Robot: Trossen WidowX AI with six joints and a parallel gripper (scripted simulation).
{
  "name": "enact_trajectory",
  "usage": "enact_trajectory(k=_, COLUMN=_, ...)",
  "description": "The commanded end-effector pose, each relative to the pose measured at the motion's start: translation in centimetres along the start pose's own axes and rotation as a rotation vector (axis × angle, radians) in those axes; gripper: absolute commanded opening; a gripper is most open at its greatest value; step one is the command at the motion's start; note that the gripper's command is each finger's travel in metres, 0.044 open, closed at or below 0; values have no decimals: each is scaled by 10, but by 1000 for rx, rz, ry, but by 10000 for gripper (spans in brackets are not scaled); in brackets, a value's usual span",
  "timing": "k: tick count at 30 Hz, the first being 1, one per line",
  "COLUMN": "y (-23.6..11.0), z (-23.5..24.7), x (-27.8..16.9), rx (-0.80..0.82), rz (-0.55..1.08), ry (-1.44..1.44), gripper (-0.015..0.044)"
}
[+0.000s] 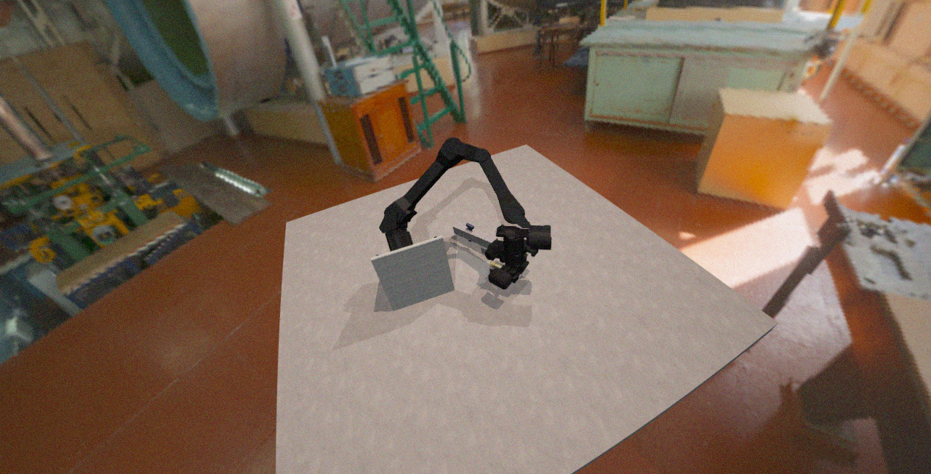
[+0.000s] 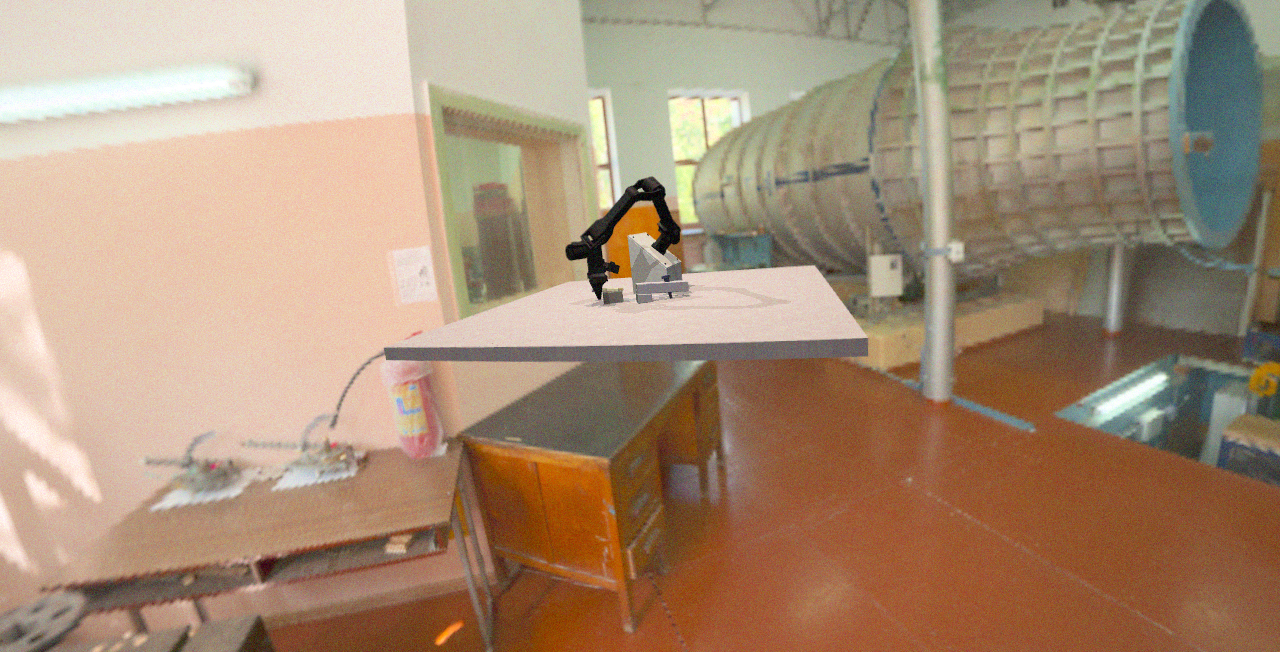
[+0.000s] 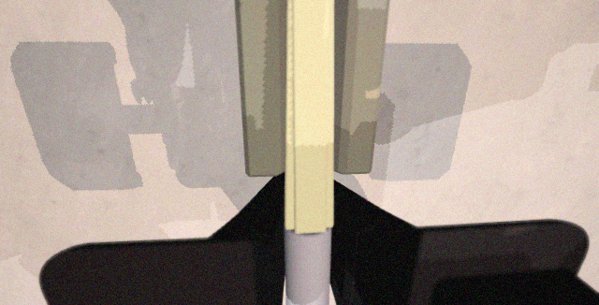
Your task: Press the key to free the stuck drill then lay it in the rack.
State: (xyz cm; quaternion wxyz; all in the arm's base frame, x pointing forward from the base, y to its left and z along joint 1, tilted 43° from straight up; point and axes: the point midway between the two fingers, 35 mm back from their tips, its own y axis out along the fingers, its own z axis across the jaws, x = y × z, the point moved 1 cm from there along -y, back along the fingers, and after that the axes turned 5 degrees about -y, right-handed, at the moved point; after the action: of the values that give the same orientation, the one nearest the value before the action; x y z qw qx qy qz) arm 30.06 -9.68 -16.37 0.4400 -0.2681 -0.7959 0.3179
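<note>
Drill is clamped in the narrowly set jaws of the gripper, shank gripped, pale-yellow bit pointing forward. It is held lengthwise directly above the olive rack, aligned with its groove, presumably for lowering in.

Bright daylight, soft shadows, bkgd blurry, grainy

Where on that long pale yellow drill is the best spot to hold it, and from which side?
By its grey shank end, as the pincer holds it now: the fingers close on the round shank from both sides. That leaves the long yellow drill sticking out free, lined up over the grooved rack below it, which helps in lowering it straight in.
</note>
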Motion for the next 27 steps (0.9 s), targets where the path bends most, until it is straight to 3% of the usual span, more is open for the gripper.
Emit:
enact_trajectory(k=1, y=6, z=-1, x=0, rx=-7, rz=-3, ry=4, gripper=0)
enact_trajectory(k=9, y=15, z=-1, x=1, rx=-8, rz=-3, ry=5, gripper=0)
enact_trajectory(k=25, y=10, z=-1, x=0, rx=-5, rz=1, ry=2, gripper=420)
enact_trajectory(k=27, y=7, z=-1, x=0, rx=-5, rz=1, ry=2, gripper=440)
